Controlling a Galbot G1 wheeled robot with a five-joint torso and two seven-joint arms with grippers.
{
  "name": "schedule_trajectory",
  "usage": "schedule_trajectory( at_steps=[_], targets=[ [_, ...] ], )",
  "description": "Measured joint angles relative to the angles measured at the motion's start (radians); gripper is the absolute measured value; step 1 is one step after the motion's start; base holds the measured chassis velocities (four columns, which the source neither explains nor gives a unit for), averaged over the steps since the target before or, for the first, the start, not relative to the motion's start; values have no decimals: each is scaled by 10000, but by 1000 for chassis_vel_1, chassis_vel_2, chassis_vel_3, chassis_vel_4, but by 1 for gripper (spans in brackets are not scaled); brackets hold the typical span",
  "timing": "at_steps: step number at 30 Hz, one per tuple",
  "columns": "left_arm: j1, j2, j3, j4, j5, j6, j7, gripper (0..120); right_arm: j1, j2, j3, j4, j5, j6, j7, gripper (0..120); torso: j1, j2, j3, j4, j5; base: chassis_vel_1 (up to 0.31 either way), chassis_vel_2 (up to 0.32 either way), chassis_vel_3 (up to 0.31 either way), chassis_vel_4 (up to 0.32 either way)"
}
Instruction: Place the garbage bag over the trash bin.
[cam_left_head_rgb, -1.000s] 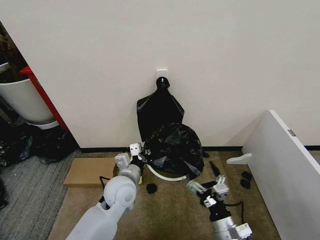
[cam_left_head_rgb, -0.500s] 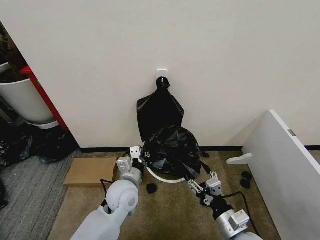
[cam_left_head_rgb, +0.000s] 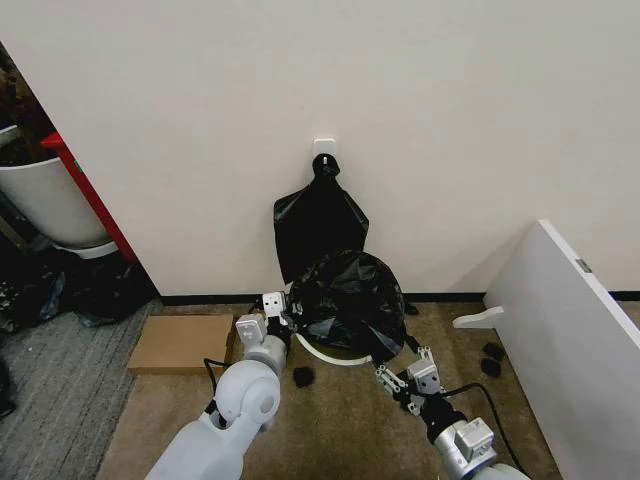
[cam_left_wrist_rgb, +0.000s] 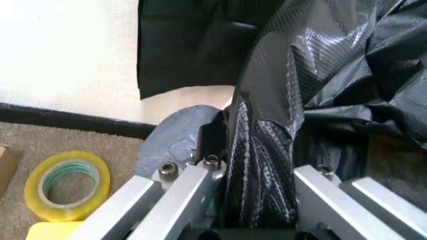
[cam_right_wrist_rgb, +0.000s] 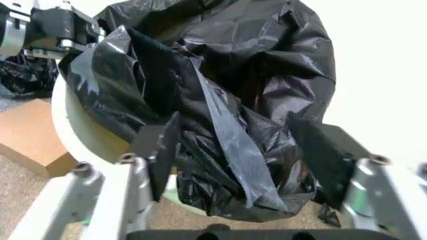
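Observation:
The garbage bag (cam_left_head_rgb: 345, 298), glossy black and crinkled, lies bunched over the trash bin, whose cream-white rim (cam_left_head_rgb: 322, 356) curves out below it. At the bag's left edge, my left gripper (cam_left_head_rgb: 282, 312) is shut on a gathered fold of plastic; the left wrist view shows that fold (cam_left_wrist_rgb: 263, 150) pinched between the fingers (cam_left_wrist_rgb: 183, 187). Just off the bag's lower right edge, my right gripper (cam_left_head_rgb: 402, 364) stands open. In the right wrist view its dark pads (cam_right_wrist_rgb: 163, 150) sit on either side of a hanging fold of the bag (cam_right_wrist_rgb: 227, 135), beside the bin's pale wall (cam_right_wrist_rgb: 77, 130).
A bunch of black bags (cam_left_head_rgb: 318, 222) hangs from a wall hook behind the bin. Flat cardboard (cam_left_head_rgb: 180, 340) lies to the left and a white board (cam_left_head_rgb: 570, 330) leans at the right. Also here: a white tub with a red frame (cam_left_head_rgb: 50, 200), a yellow tape roll (cam_left_wrist_rgb: 67, 185), small black bits (cam_left_head_rgb: 302, 376).
My right gripper has moved down to the bag's lower right edge. The left gripper has stayed in place on the bag, which now sits higher and tighter over the bin.

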Motion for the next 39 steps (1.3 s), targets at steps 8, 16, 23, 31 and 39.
schedule_trajectory(
  at_steps=[8,16,23,31,39],
  targets=[
    [81,4,-23,-111,20,28,-23,1,-31,17,42,2,-20,-10,-60,29,0,0,0,0,0,0,0,0,0],
    [153,10,-54,-248,20,41,-38,1,-131,93,102,-155,-517,-82,-54,0,0,0,0,0,0,0,0,0,0],
    [198,75,-125,-381,-164,52,-70,1,-128,275,235,-777,-1096,1063,-1030,0,0,0,0,0,-1,0,0,0,0],
    [0,18,-269,-421,-962,86,-259,1,172,660,795,-2645,-20,5781,-7370,0,0,0,0,0,0,0,0,0,0],
    [-58,-111,-323,-925,-2401,517,-616,1,656,1284,1081,-4130,-1274,6323,-8401,0,0,0,0,-1,0,0,0,0,0]
  ],
)
